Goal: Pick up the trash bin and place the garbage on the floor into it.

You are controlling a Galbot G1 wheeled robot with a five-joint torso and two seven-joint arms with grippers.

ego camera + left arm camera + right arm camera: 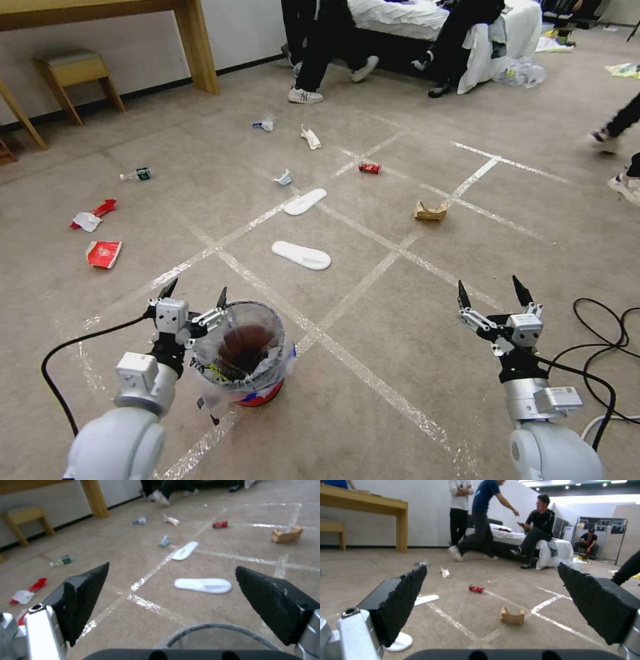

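The trash bin (pixel 279 333), grey-rimmed, red-based and lined with a crinkly clear bag, stands on the floor (pixel 373 347) in front of me. My left gripper (pixel 197 293) hangs open at the bin's left rim (pixel 213 625), empty. My right gripper (pixel 491 290) is open over bare carpet to the right. Garbage lies ahead: two white slippers (pixel 301 255) (pixel 306 201), a brown paper bag (pixel 430 212), a red can (pixel 370 167), a small bottle (pixel 137 175), red packets (pixel 104 253) and tissues (pixel 310 137).
A wooden table leg (pixel 197 47) and a stool (pixel 77 73) stand by the far-left wall. A bed (pixel 427 20) with people around it is at the back. Black cables (pixel 600 347) lie on the carpet at my right.
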